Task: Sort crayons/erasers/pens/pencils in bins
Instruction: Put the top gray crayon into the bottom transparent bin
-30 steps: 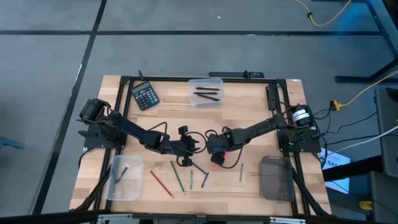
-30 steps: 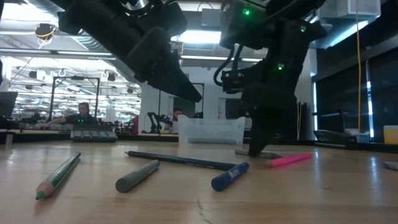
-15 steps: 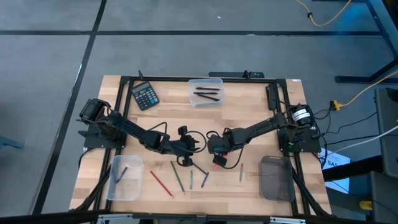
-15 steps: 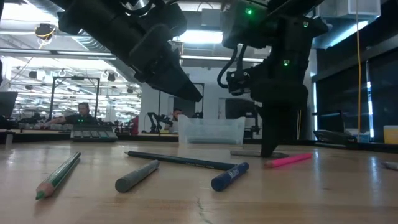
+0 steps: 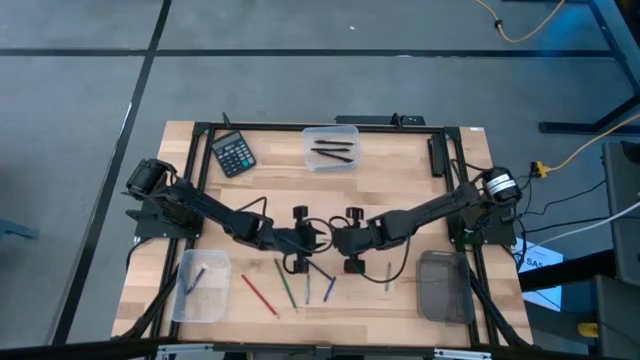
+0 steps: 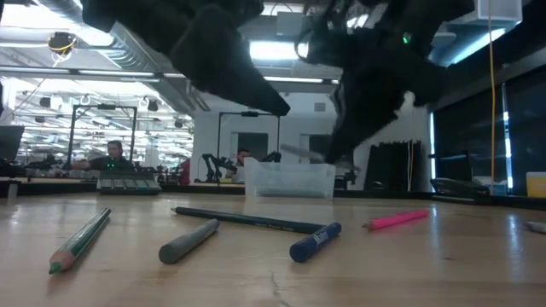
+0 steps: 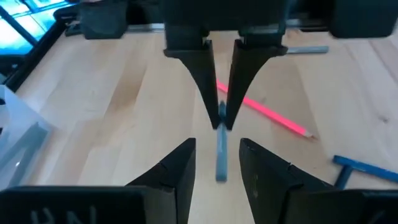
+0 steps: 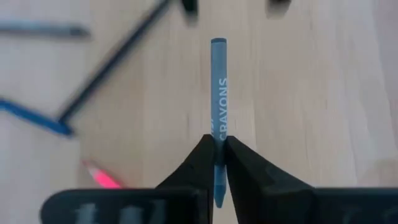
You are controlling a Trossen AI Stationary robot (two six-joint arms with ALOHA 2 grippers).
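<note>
My right gripper (image 8: 217,142) is shut on a grey-blue crayon (image 8: 217,81) printed CRAYONS, held in the air over the table's middle (image 5: 348,245). My left gripper (image 7: 217,146) faces it, open. The crayon's free end (image 7: 221,171) stands between the left fingers with a gap on each side. On the wood lie a pink pencil (image 7: 261,112), a blue pen (image 6: 314,241), a black pencil (image 6: 247,220), a grey crayon (image 6: 188,240) and a green pencil (image 6: 81,239). The bins are a clear one (image 5: 331,148) at the far edge, a clear one (image 5: 198,285) near left and a smoky one (image 5: 442,285) near right. My right gripper pinches the crayon's shaft (image 8: 217,132) between its two fingertips, a little past the middle, toward the end nearer the wrist. The fingers slant down from the table's right. The crayon is lifted clear of the table and lies nearly level (image 6: 303,153).
A black calculator (image 5: 233,154) lies at the far left. The far bin holds black pens. More sticks lie in a row near the table's front edge (image 5: 290,288). A black frame (image 5: 200,130) runs around the table top.
My right gripper shut on the grey-blue crayon where it lay on the table, then rose with it and rolled its wrist. The crayon is now lifted clear and points toward my left gripper.
</note>
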